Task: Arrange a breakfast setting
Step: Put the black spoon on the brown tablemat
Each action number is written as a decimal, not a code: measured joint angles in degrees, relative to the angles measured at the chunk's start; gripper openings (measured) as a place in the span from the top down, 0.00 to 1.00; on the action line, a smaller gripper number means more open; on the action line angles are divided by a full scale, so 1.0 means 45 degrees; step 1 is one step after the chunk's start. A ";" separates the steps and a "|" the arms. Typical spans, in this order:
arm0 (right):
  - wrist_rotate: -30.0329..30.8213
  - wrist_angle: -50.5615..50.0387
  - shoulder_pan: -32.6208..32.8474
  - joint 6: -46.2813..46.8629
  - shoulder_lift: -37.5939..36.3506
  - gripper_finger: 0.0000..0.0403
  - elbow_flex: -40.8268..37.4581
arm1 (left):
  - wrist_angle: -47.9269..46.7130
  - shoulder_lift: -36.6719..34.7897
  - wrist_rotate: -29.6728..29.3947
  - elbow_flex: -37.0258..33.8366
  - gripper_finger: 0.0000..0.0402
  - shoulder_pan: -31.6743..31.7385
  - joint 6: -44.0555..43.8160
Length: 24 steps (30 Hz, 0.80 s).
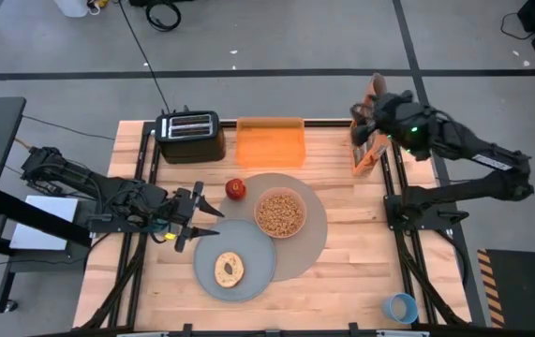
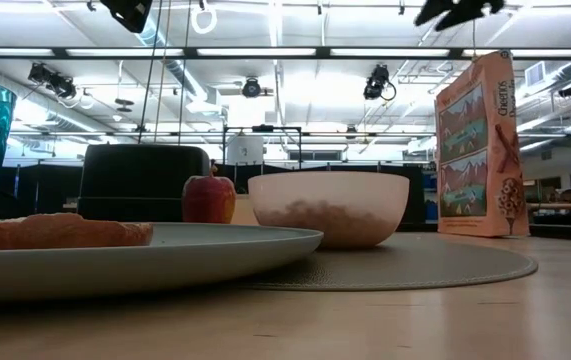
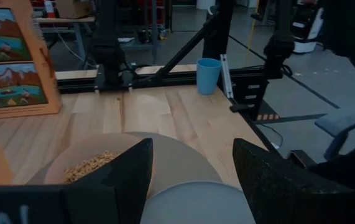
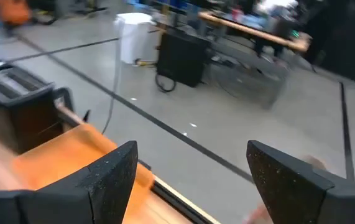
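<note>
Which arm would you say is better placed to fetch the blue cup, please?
Probably the right arm: the blue cup stands at the table's right front corner, upright. The left gripper waits open by the plate, across the mat.

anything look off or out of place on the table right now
The blue cup sits alone at the table's near right corner, far from the mat holding the plate and bowl. No spoon is visible. Nothing looks spilled.

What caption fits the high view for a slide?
Bagel plated, cereal bowl and apple on mat; right gripper above cereal box.
</note>
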 joint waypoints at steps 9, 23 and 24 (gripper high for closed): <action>0.0078 0.3446 0.2606 -0.2185 0.2445 0.23 -0.0015 | -0.0013 0.0000 -0.0375 0.0000 0.43 0.0000 0.0005; -0.1455 0.7276 0.5899 -0.3213 0.3710 0.23 -0.0010 | -0.0012 0.0000 -0.0417 0.0000 0.43 0.0068 0.0009; -0.1459 0.7475 0.6161 -0.3280 0.3812 0.23 -0.0010 | -0.0003 0.0000 -0.0421 0.0000 0.43 0.0064 -0.0065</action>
